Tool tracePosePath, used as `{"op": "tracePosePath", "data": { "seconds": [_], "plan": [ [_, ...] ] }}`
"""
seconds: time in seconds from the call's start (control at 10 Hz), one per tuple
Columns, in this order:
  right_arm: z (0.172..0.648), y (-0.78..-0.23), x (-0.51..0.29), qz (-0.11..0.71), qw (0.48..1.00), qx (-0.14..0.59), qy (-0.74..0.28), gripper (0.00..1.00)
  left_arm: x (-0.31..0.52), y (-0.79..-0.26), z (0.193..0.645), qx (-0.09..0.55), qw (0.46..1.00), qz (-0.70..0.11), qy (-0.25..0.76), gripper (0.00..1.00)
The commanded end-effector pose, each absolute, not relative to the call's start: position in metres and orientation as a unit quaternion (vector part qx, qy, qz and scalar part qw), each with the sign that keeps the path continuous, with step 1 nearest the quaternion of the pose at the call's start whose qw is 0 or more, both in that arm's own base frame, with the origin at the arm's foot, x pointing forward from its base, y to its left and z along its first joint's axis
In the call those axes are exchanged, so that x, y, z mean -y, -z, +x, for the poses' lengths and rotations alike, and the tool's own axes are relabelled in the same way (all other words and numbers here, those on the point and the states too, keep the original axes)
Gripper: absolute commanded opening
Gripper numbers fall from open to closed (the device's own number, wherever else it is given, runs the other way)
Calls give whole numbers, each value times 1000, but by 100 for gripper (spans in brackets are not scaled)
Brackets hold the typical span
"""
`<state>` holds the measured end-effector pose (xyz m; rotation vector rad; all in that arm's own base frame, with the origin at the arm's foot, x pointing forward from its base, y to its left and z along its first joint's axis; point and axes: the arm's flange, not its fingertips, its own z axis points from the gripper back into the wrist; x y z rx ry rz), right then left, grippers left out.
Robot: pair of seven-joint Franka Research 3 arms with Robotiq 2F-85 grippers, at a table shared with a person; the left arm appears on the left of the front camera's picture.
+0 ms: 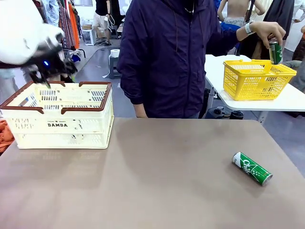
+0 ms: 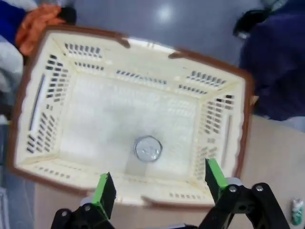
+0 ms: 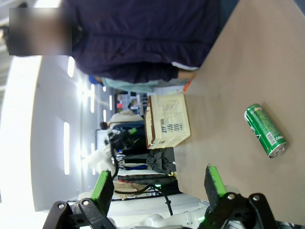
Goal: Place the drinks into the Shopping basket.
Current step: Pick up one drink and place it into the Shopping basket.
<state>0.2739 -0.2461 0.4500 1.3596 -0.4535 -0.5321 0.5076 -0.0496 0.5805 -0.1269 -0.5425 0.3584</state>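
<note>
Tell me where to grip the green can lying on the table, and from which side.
Take the green can across the middle of its body, coming down from above. It lies on its side on the table, diagonal, so turn the wrist to close on the long curved flanks, not the ends. Nothing crowds it, and the open right gripper is probably the nearer one.
</note>
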Motion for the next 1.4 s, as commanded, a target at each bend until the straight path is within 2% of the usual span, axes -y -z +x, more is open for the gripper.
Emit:
{"op": "tracePosePath", "data": {
  "seconds": [0.0,0.2,0.4,0.7,0.9,1.1,1.2,1.3],
  "plan": [
    [274,-452,246,620,717,214,236,100,16,-608,436,255,949,-124,-138,100],
    [274,-452,246,620,717,214,236,100,-29,-610,382,149,965,-214,-25,100],
    [274,-452,246,620,717,214,236,100,-94,-593,331,78,925,-370,43,100],
    [274,-452,246,620,717,214,236,100,-160,-544,267,124,821,-556,30,100],
    [274,-452,246,620,717,214,236,100,-184,-507,252,169,730,-662,4,100],
    [274,-452,246,620,717,214,236,100,-187,-494,274,183,709,-681,5,100],
    [274,-452,246,620,717,214,236,100,-196,-503,238,171,738,-653,-12,100],
    [274,-452,246,620,717,214,236,100,-196,-503,238,171,738,-653,-12,100]
  ]
}}
